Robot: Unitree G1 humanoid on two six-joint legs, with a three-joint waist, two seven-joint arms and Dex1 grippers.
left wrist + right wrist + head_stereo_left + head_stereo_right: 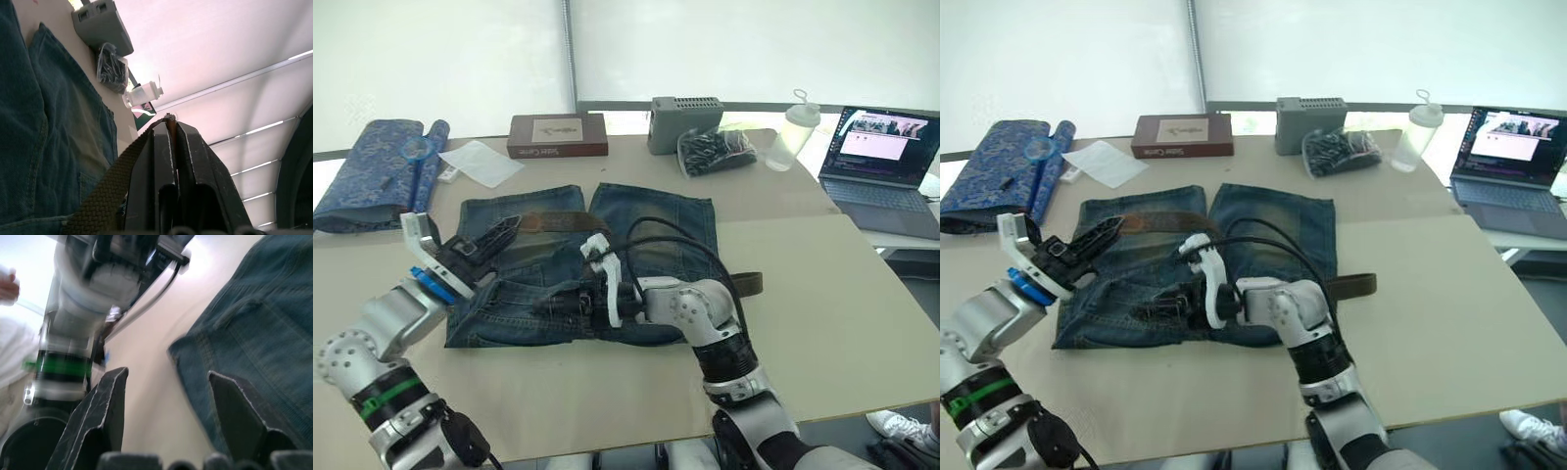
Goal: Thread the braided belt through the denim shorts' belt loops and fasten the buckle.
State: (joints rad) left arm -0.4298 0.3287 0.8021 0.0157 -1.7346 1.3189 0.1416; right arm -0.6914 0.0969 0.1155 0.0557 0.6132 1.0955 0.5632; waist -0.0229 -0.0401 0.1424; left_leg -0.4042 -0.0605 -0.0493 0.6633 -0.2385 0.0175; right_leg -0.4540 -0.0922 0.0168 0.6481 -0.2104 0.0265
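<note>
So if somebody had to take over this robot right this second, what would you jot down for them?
Left pincer: shut on one end of the braided belt, lifted above the shorts' left side.
Right pincer: open, holding nothing, low over the waistband edge of the denim shorts.
The shorts lie flat on the table, waistband toward the robot. The belt runs from the left pincer across the legs; a strap end pokes out past the shorts' right edge.
Done: one belt end is gripped.
Left: I can't see the belt through any loop, and the buckle is not visible, so count threading and fastening as still to do.
</note>
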